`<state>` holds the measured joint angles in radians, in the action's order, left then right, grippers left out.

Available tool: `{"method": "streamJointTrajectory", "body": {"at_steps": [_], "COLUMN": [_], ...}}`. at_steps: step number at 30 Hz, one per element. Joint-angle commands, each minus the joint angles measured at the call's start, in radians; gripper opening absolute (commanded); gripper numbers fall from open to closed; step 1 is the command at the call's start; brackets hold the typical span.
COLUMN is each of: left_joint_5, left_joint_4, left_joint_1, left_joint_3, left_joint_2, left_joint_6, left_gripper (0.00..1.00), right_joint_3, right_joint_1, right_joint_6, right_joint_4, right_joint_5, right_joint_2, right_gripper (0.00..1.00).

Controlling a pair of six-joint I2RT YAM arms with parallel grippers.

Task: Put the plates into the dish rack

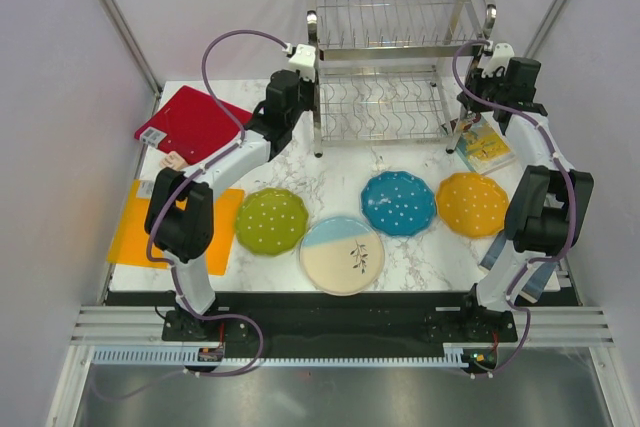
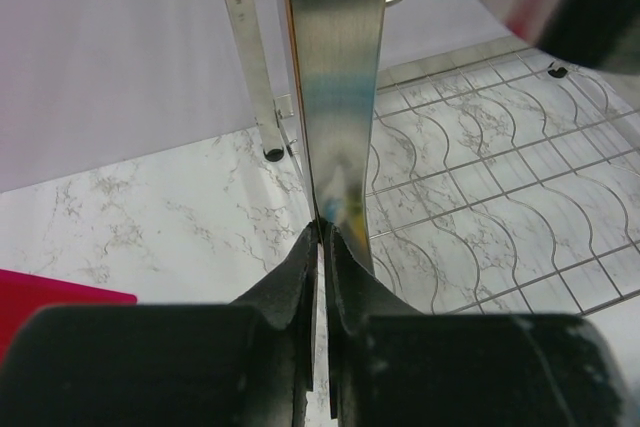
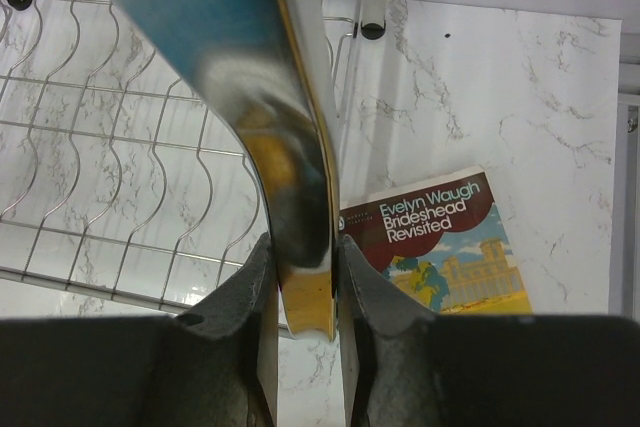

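A robotics lab cell rather than a home kitchen: plain white walls [image 1: 60, 147] enclose a marble-patterned tabletop [image 1: 340, 172]. Left arm [image 1: 190, 227] and right arm [image 1: 540, 212] are bolted to an aluminium rail [image 1: 340, 327] at 6 o'clock, and a dish rack [image 1: 395, 57] stands at 12 o'clock.

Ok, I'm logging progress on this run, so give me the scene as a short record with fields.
on table: green plate, cream plate, blue plate, orange plate
rack: holds no plates
left gripper: shut beside a leg at rack's left side
right gripper: shut on a leg at rack's right side
also there: book, red board, orange mat
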<state>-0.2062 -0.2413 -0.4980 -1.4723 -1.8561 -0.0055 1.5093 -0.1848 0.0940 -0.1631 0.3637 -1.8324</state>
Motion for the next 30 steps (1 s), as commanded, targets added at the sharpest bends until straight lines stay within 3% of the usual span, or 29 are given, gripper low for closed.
{"method": "streamJointTrajectory", "body": {"at_steps": [1, 2, 3, 5, 6, 8, 9, 10, 16, 19, 24, 27, 30], "left_joint_5": [-0.047, -0.047, -0.047, -0.038, -0.032, -0.022, 0.003, 0.013, 0.068, 0.160, 0.514, 0.579, 0.663], "left_joint_4": [-0.024, -0.024, -0.026, -0.023, -0.015, 0.022, 0.087, 0.117, 0.389, 0.535, 0.583, 0.599, 0.616], "left_joint_1": [0.003, 0.003, 0.001, -0.002, -0.005, -0.010, -0.011, -0.013, -0.014, -0.014, -0.008, -0.004, 0.007], "left_joint_3": [0.003, 0.007, 0.021, 0.047, 0.087, 0.134, 0.185, 0.216, 0.464, 0.535, 0.641, 0.656, 0.684], "left_joint_2": [-0.011, 0.012, 0.030, 0.105, 0.136, 0.213, 0.294, 0.335, 0.675, 0.762, 0.802, 0.801, 0.792], "left_joint_6": [0.041, 0.041, 0.044, 0.059, 0.062, 0.059, 0.053, 0.045, -0.120, -0.233, -0.358, -0.411, -0.479], "left_gripper": [0.15, 0.18, 0.28, 0.40, 0.52, 0.67, 0.75, 0.77, 0.80, 0.78, 0.73, 0.72, 0.69], "right_joint_3": [0.040, 0.034, 0.026, -0.006, -0.020, -0.075, -0.096, -0.145, -0.345, -0.449, -0.630, -0.664, -0.711], "right_joint_1": [-0.019, -0.019, -0.019, -0.019, -0.019, -0.019, -0.019, -0.019, -0.019, -0.018, -0.007, 0.019, 0.048], "right_joint_6": [0.156, 0.151, 0.144, 0.136, 0.136, 0.141, 0.141, 0.145, 0.075, -0.051, -0.200, -0.143, -0.057], "right_joint_4": [0.114, 0.114, 0.109, 0.103, 0.091, 0.067, 0.038, 0.022, -0.171, -0.263, -0.301, -0.412, -0.518], "right_joint_5": [-0.074, -0.072, -0.071, -0.066, -0.066, -0.075, -0.077, -0.075, 0.012, 0.196, 0.461, 0.593, 0.613], "right_joint_2": [0.033, 0.044, 0.071, 0.111, 0.161, 0.218, 0.278, 0.310, 0.530, 0.599, 0.607, 0.585, 0.608], "right_gripper": [0.07, 0.14, 0.34, 0.49, 0.59, 0.64, 0.72, 0.73, 0.79, 0.82, 0.81, 0.79, 0.79]}}
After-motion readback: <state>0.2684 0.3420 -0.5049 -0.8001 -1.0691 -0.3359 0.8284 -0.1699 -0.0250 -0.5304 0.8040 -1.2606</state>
